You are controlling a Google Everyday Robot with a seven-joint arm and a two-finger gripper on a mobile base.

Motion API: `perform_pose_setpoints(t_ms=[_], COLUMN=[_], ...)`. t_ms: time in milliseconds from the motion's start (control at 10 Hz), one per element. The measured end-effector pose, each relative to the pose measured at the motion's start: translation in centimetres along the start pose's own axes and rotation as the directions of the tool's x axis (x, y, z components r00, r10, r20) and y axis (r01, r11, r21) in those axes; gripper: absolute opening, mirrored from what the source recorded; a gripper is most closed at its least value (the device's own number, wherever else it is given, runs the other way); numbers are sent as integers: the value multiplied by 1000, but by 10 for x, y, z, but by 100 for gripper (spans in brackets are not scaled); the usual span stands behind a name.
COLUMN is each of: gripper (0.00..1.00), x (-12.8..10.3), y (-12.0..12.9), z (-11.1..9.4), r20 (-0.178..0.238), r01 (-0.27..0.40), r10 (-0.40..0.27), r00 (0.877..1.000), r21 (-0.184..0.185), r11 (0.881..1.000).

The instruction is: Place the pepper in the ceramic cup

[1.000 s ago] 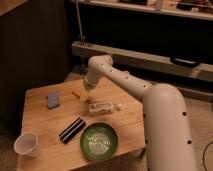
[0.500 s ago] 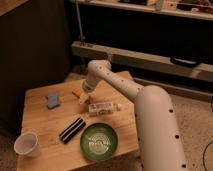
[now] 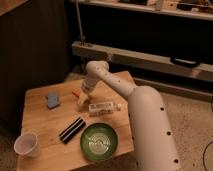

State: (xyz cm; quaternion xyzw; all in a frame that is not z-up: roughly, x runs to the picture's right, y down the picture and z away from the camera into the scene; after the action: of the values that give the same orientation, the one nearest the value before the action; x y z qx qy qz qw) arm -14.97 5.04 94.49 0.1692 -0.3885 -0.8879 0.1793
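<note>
The pepper (image 3: 76, 93) is a small orange sliver lying on the wooden table (image 3: 45, 120), towards its back edge. My gripper (image 3: 82, 100) hangs at the end of the white arm, pointing down just right of the pepper and close above the tabletop; it is open and holds nothing. The ceramic cup (image 3: 26, 144) is white and stands upright at the table's front left corner, far from the gripper.
A blue sponge (image 3: 52, 100) lies left of the pepper. A pale bottle lies right of the gripper. A black oblong object (image 3: 72, 129) and a green bowl (image 3: 99, 140) sit towards the front. A dark wall and metal rail stand behind the table.
The gripper has moved left and lower, ending closer to the pepper. The objects on the table have stayed in place.
</note>
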Motion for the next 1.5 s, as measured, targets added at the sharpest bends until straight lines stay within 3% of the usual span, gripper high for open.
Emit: perform_pose_setpoints(t_ms=[200, 600, 700, 1100, 1300, 1500], gripper=[70, 29, 23, 20, 20, 20], x=[-2, -4, -5, -5, 6, 23], y=[-1, -4, -4, -11, -18, -36], z=[6, 14, 16, 16, -11, -47], r20=[12, 21, 22, 22, -51, -119], r01=[5, 30, 37, 97, 148, 219], r10=[-5, -30, -38, -98, -144, -207], r00=[1000, 999, 999, 995, 988, 971], r21=[1, 21, 26, 71, 88, 92], r11=[1000, 999, 999, 993, 985, 971])
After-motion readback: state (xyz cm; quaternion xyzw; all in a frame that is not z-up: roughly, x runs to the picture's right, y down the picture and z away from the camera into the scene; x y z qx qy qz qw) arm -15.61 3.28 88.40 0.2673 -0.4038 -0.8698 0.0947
